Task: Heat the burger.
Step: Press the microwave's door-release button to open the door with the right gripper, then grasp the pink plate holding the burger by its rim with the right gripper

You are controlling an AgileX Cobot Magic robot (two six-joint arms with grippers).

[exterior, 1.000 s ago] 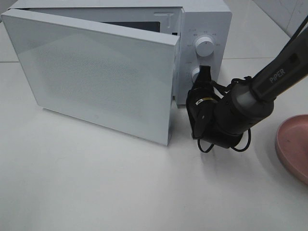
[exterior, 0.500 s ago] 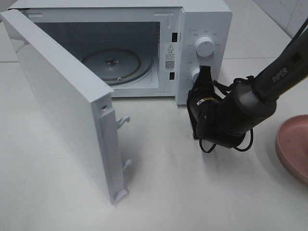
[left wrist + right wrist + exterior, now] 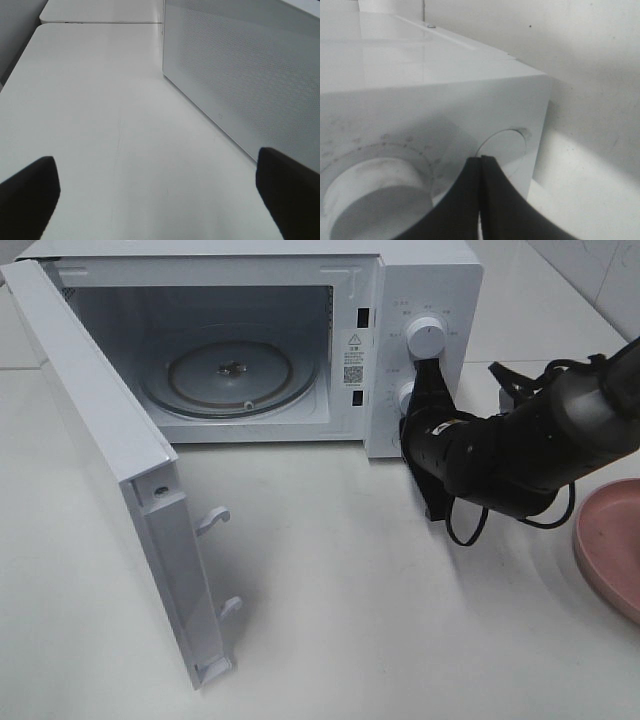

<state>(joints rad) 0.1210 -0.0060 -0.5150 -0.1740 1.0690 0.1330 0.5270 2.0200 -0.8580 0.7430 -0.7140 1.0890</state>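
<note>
The burger is out of view in every frame. The white microwave [image 3: 425,280] stands at the back with its door [image 3: 110,450] swung wide open to the left, showing the bare glass turntable [image 3: 230,375]. My right gripper [image 3: 430,375] is shut with nothing in it, its tip against the control panel by the lower round button [image 3: 502,149], below the upper knob [image 3: 425,337]. In the right wrist view the shut gripper [image 3: 481,167] sits just beside a knob [image 3: 375,200]. My left gripper [image 3: 160,200] is open over bare table beside the door's outer face [image 3: 245,75].
A round pink plate [image 3: 612,550] lies at the right edge of the table, close to my right arm [image 3: 520,455]. The open door's latch hooks [image 3: 215,520] stick out toward the table's middle. White table [image 3: 350,620] stretches in front of the microwave.
The microwave door has swung from nearly shut to wide open on the left. My right arm has turned and shifted rightward, its shut tip staying at the control panel.
</note>
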